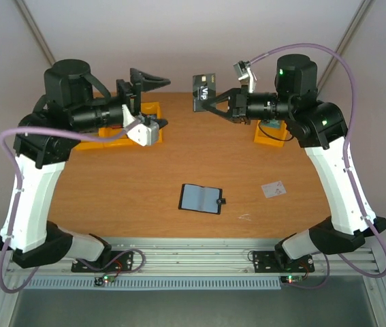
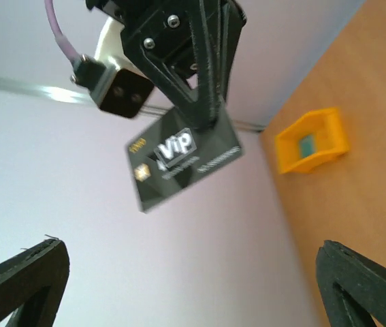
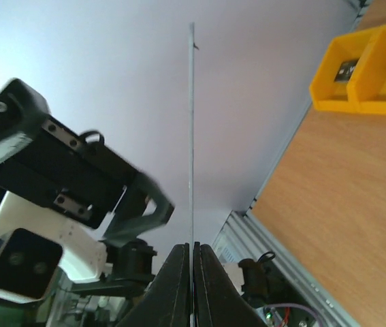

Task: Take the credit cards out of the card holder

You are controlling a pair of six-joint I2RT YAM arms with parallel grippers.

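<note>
The black card (image 1: 203, 92), lettered "VIP", is held in the air over the far side of the worktop (image 1: 179, 150). It is well apart from the card holder (image 1: 201, 198), which lies open nearer the arms with a whitish card (image 1: 274, 189) to its right. The right gripper (image 1: 211, 103) pinches the black card by one edge, jaws shut thin on it, seemingly offering its face for a handover. Opposite, the left gripper (image 1: 156, 99) has its jaws spread wide and empty, not touching the card.
</note>
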